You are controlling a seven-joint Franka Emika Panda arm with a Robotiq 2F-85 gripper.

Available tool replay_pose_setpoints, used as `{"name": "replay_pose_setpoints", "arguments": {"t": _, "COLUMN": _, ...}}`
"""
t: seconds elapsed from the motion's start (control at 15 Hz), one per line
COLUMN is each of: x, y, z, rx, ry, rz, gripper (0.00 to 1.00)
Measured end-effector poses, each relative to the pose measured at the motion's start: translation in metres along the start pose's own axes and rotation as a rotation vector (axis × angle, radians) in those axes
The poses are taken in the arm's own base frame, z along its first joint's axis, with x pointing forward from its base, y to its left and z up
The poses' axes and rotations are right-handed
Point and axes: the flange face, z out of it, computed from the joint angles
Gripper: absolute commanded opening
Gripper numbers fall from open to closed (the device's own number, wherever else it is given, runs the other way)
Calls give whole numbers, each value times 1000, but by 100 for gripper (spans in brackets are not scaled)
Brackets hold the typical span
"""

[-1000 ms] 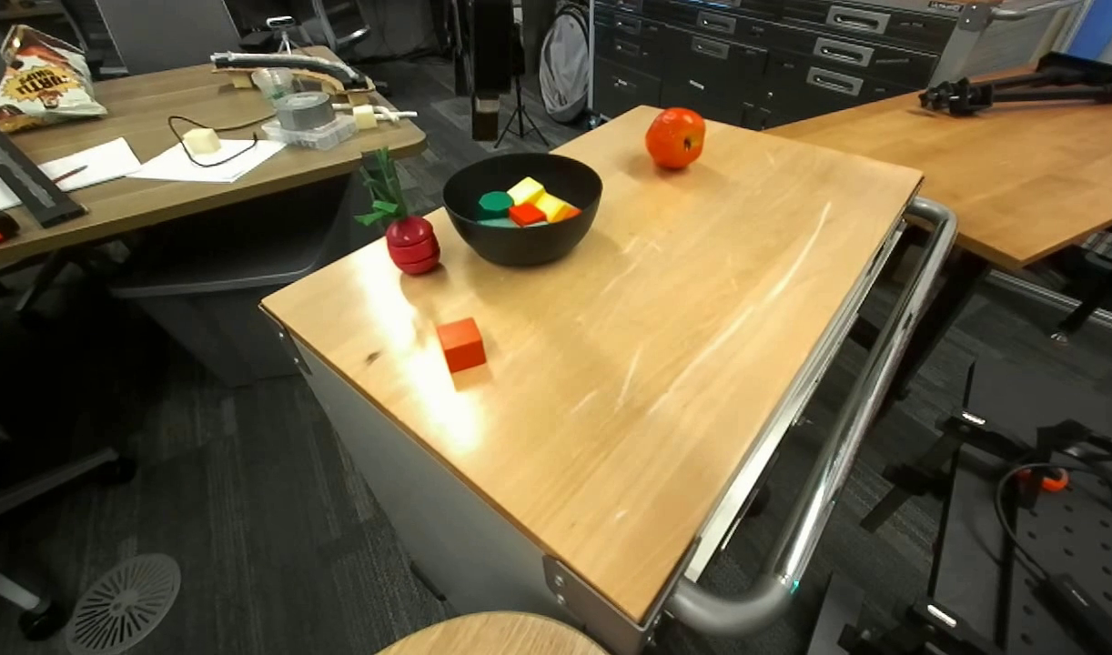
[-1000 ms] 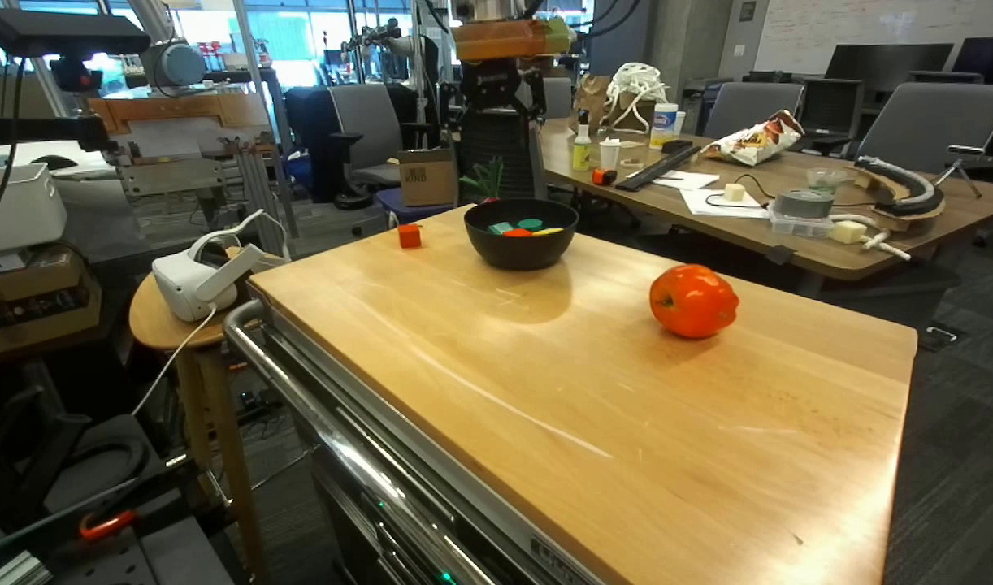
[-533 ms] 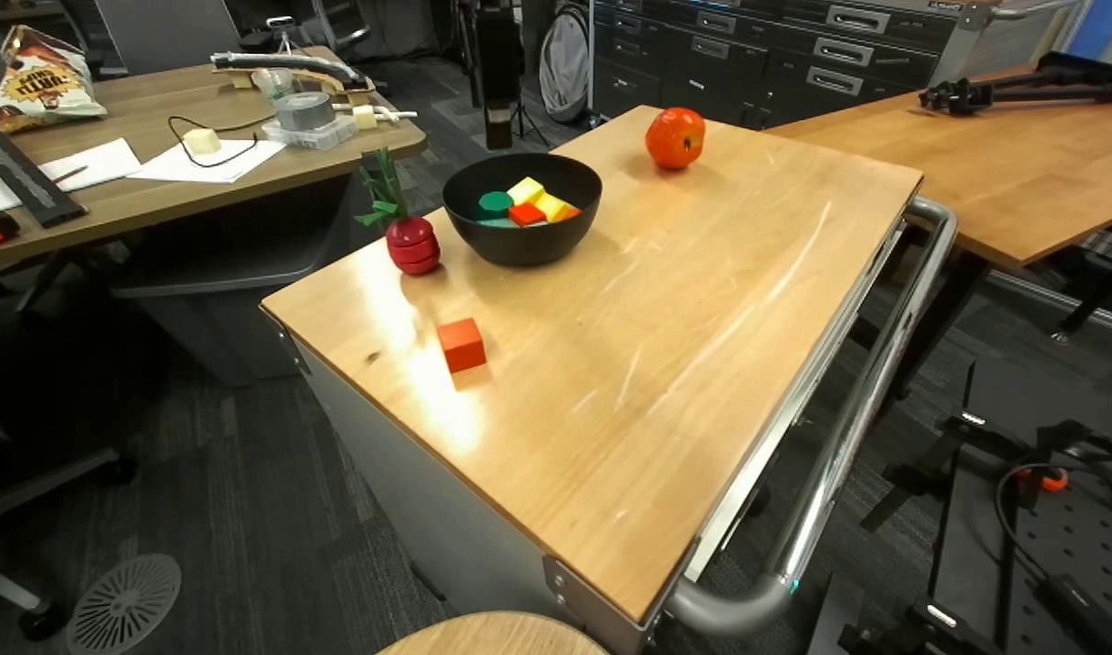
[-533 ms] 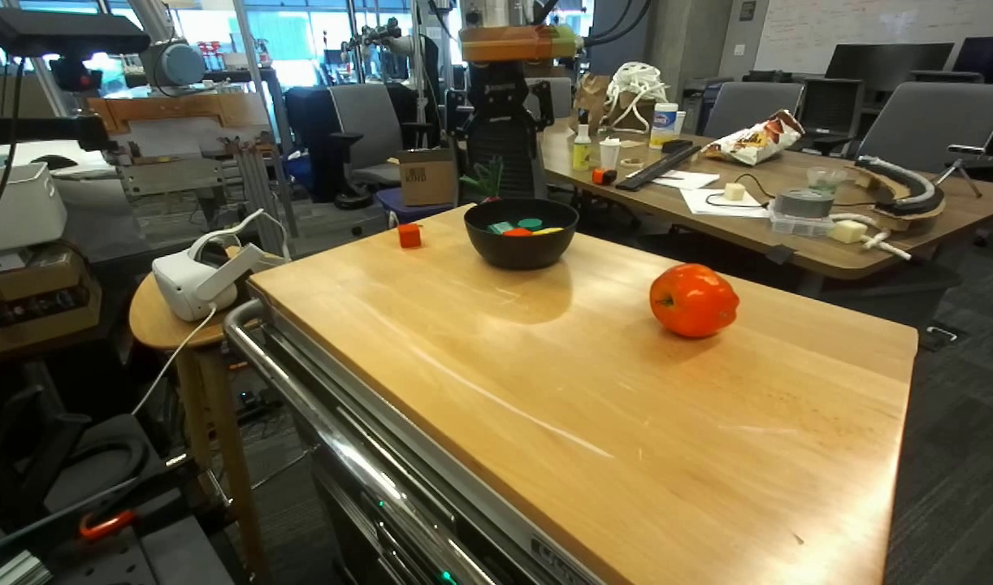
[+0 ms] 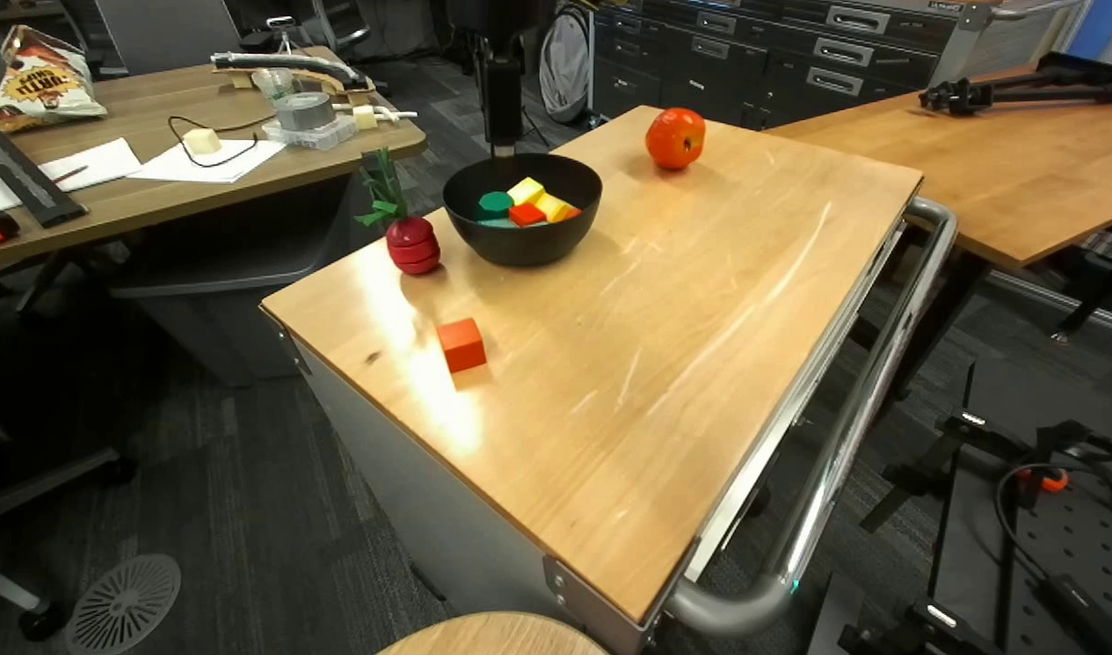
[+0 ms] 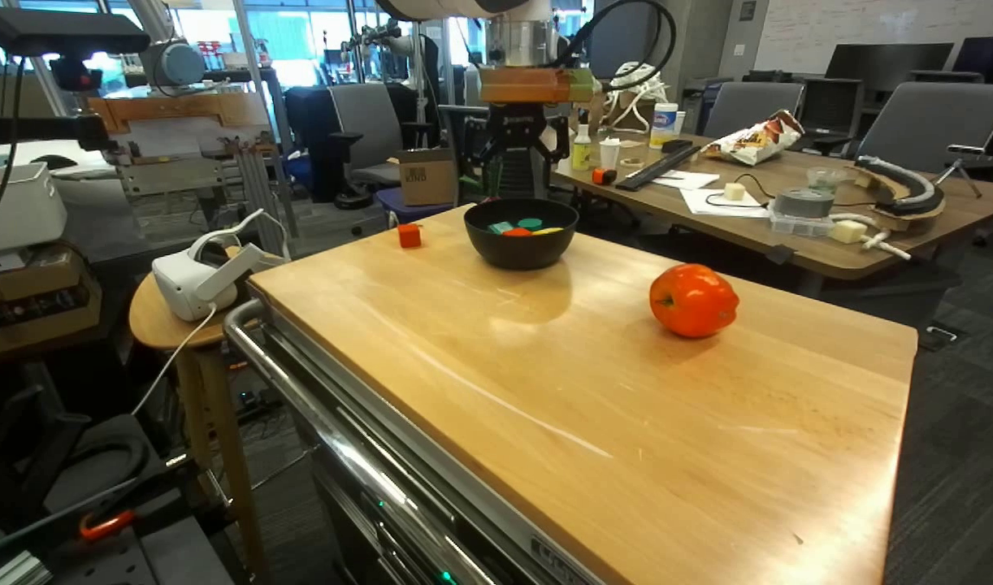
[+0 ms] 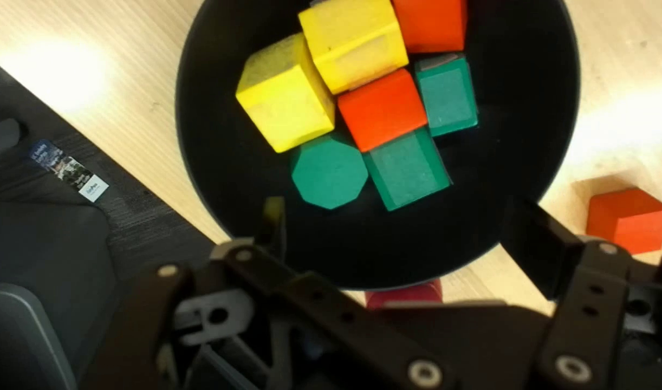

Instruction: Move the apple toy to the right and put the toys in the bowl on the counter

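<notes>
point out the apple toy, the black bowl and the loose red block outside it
Apple toy (image 6: 696,301): exterior view, middle of its rounded side, beside the stem
Black bowl (image 5: 525,244): exterior view, its outer wall
Loose red block (image 7: 635,226): wrist view, its brighter face

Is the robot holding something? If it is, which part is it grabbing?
Nothing is held. In the wrist view the gripper stands open, its fingers apart, and the bowl shows through the gap between them.
</notes>
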Motion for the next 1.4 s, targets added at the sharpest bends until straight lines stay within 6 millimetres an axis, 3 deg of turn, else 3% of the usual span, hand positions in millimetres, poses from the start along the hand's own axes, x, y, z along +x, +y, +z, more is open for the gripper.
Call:
{"name": "replay_pose_setpoints", "arguments": {"t": 0.33, "x": -12, "y": 22, "z": 30, "rx": 29, "ry": 62, "rz": 77, "gripper": 100}}
{"name": "replay_pose_setpoints", "arguments": {"t": 0.73, "x": -13, "y": 30, "z": 52, "rx": 51, "ry": 94, "rz": 111, "gripper": 100}}
{"name": "replay_pose_setpoints", "arguments": {"t": 1.2, "x": -9, "y": 31, "z": 57, "rx": 26, "ry": 112, "rz": 107, "gripper": 94}}
{"name": "replay_pose_setpoints", "arguments": {"t": 1.4, "x": -4, "y": 29, "z": 56, "rx": 0, "ry": 114, "rz": 87, "gripper": 97}}
